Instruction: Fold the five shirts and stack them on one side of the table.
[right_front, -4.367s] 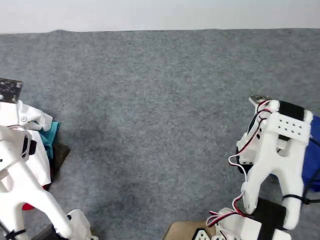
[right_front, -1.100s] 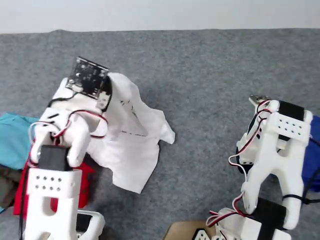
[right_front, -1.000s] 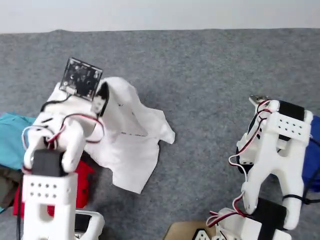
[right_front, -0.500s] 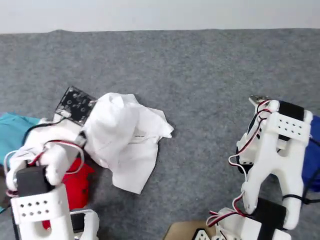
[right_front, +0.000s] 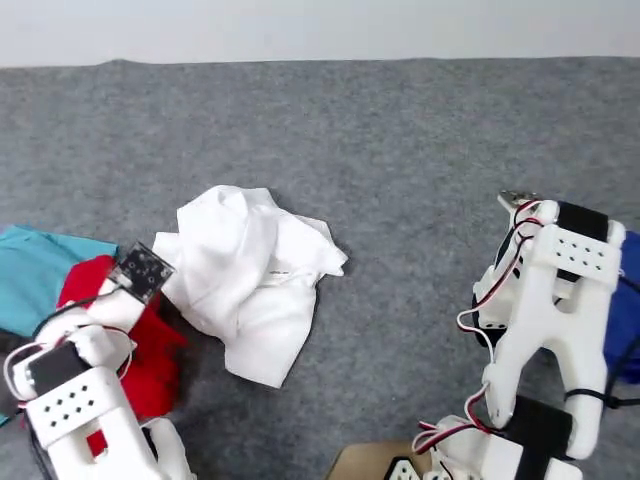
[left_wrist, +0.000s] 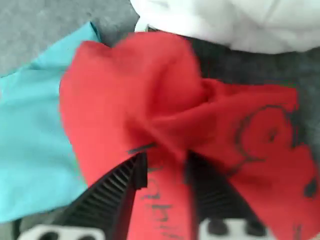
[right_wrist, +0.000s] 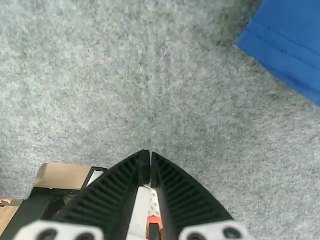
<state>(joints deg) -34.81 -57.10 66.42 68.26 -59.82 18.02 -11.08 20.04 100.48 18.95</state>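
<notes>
Closing its two fingers over the red shirt (left_wrist: 125, 90), the left pincer (left_wrist: 165, 159) could run into trouble. The red shirt lies partly on the teal shirt (left_wrist: 30, 140), which is just beside the pincer, so a pull may drag the teal one along too. The white shirt (right_front: 250, 275) sits crumpled just past the pincer's tip, right up against the red cloth, and it may get bumped more out of shape. The pincer may grip only a small bunch, so the cloth may slip out, or come up in a lump that is hard to fold flat.

The right pincer (right_wrist: 150, 154) is clenched with nothing in it, over the bare grey counter (right_front: 400, 150). The blue shirt (right_wrist: 290, 45) lies near it, ahead and off to one side, not touching.

Counting the things gives one red shirt, one white shirt, one teal shirt and one blue shirt, so four clear shirts. A dark cloth (left_wrist: 250, 65) peeks out next to the teal one, beside the left pincer. It may be the fifth shirt, but that is hard to tell. Two pincers and one counter make up the rest.
</notes>
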